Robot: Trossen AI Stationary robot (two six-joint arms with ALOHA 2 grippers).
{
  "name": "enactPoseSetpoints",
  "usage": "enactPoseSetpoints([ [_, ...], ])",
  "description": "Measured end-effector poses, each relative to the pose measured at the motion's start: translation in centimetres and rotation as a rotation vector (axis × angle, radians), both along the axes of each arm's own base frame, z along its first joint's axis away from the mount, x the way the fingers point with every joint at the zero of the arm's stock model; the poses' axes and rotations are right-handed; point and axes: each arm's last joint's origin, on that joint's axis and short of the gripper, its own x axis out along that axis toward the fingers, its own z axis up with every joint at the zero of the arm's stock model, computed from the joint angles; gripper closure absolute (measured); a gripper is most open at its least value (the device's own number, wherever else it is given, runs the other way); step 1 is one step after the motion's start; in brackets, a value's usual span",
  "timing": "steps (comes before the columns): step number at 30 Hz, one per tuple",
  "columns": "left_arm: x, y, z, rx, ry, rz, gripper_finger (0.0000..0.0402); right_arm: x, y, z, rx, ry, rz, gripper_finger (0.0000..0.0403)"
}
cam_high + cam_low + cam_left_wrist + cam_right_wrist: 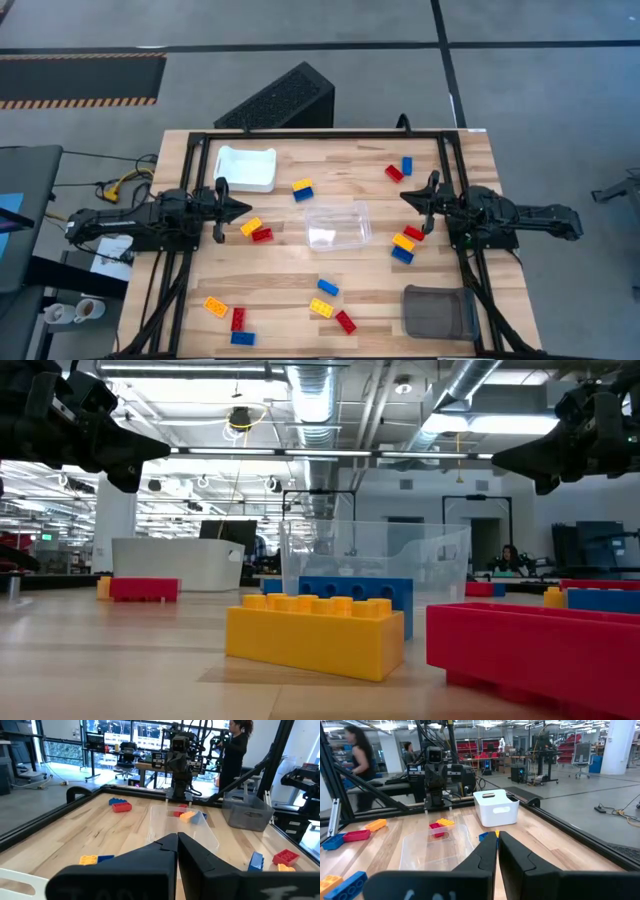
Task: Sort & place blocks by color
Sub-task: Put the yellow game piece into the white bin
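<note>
High view shows both jaws pressed together, empty: left gripper (243, 209) risks nudging the yellow and red blocks (256, 230) just lower right if lowered unopened

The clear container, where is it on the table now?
In the high view the clear container sits at the table's middle, between the two shut grippers, with a yellow-and-blue block pair just beyond it toward the white tray.

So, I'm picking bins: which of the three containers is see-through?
The clear container at the table's middle; the white bin and grey bin are opaque.
</note>
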Motion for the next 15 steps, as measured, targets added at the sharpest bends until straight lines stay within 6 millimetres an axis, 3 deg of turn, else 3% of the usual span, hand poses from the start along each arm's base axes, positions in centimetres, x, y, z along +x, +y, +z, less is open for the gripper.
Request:
enactPoseSetpoints([
  [15, 0.0, 0.0, 0.01, -0.008, -0.002, 0.0, 0.0401, 0.0, 0.0, 0.0, 0.0, 0.0, 0.001, 0.036],
])
